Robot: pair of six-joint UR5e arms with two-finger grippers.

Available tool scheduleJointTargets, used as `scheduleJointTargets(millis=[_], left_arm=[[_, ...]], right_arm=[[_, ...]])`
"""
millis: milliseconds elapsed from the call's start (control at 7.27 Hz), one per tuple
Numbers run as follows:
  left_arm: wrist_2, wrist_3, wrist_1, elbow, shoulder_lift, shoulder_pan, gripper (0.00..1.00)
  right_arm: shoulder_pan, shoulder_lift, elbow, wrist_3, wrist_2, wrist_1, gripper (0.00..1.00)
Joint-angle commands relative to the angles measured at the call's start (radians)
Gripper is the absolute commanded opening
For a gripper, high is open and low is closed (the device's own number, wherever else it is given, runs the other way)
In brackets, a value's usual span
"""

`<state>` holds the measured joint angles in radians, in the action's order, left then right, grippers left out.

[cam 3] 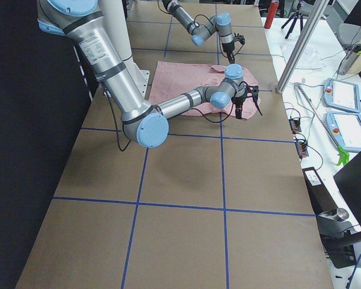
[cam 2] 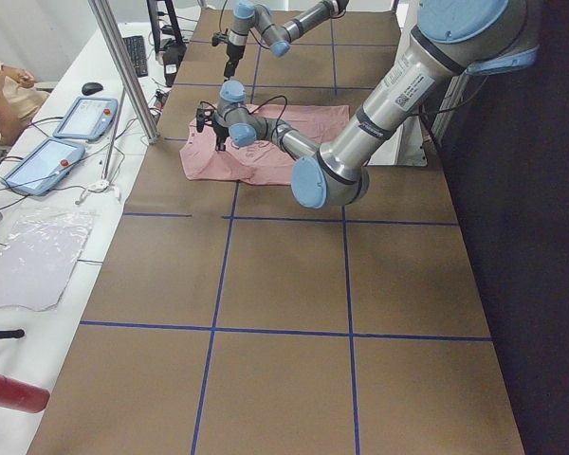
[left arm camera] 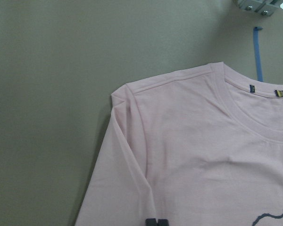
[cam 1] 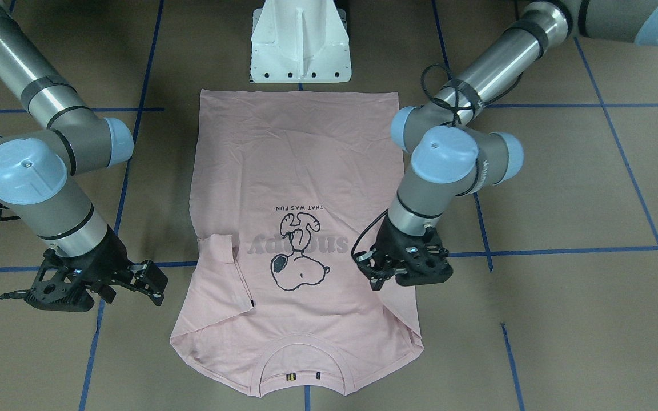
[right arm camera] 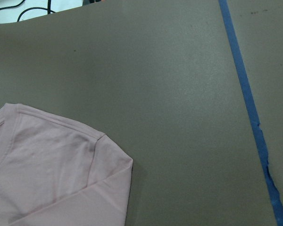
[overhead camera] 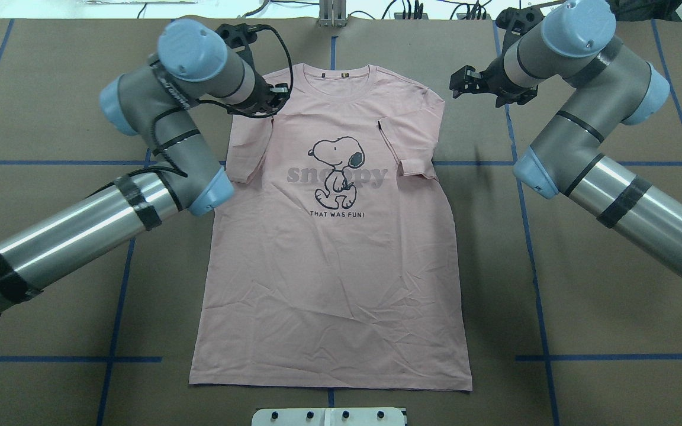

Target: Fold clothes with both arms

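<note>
The pale pink T-shirt (overhead camera: 329,266) lies flat on the brown table, print up, neck at the far edge from the robot. The right sleeve is folded in against the body; the left is still being folded over. My left gripper (overhead camera: 279,94) is low over the shirt's left shoulder. In the left wrist view its fingertips (left arm camera: 155,222) are pressed together on the sleeve's fold line, shut on the cloth. In the front view it (cam 1: 376,275) sits at the shirt's (cam 1: 300,171) edge. My right gripper (cam 1: 152,282) is open and empty, off the cloth beside the right shoulder (right arm camera: 47,174).
The white pedestal base (cam 1: 300,45) stands at the shirt's hem on the robot's side. Blue tape lines (overhead camera: 530,236) cross the brown table cover. Tablets and an operator (cam 2: 9,90) are off the table's far side.
</note>
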<state>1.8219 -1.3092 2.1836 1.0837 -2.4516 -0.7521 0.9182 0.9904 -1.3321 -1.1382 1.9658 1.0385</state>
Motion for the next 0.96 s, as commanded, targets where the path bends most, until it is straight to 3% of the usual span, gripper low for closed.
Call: scheduleJointTargets(millis=[0, 138, 275, 413, 550, 688, 825], left_arm=[[-0.098, -0.018, 0.031, -0.099, -0.057, 0.025, 0.48], [-0.095, -0.031, 0.034, -0.044, -0.055, 0.026, 0.97], [-0.087, -0.072, 0.030, 0.120, 0.023, 0.028, 0.98], [-0.060, -0.093, 0.024, 0.347, 0.165, 0.068, 0.98], [-0.043, -0.093, 0.021, 0.498, 0.260, 0.074, 0.98], [-0.023, -0.093, 0.021, 0.601, 0.329, 0.073, 0.97], [-0.010, -0.084, 0.025, 0.620, 0.351, 0.063, 0.95]], right_arm=[[-0.001, -0.001, -0.001, 0.000, 0.001, 0.000, 1.00], [-0.002, 0.001, -0.002, 0.000, 0.001, -0.002, 1.00], [-0.002, 0.001, -0.006, 0.000, 0.002, -0.002, 1.00], [-0.027, 0.002, -0.022, -0.023, -0.002, -0.003, 1.00], [-0.082, 0.011, -0.094, -0.198, -0.054, -0.002, 1.00], [-0.188, 0.080, -0.240, -0.371, -0.156, 0.011, 1.00], [-0.309, 0.203, -0.419, -0.470, -0.273, 0.032, 0.97]])
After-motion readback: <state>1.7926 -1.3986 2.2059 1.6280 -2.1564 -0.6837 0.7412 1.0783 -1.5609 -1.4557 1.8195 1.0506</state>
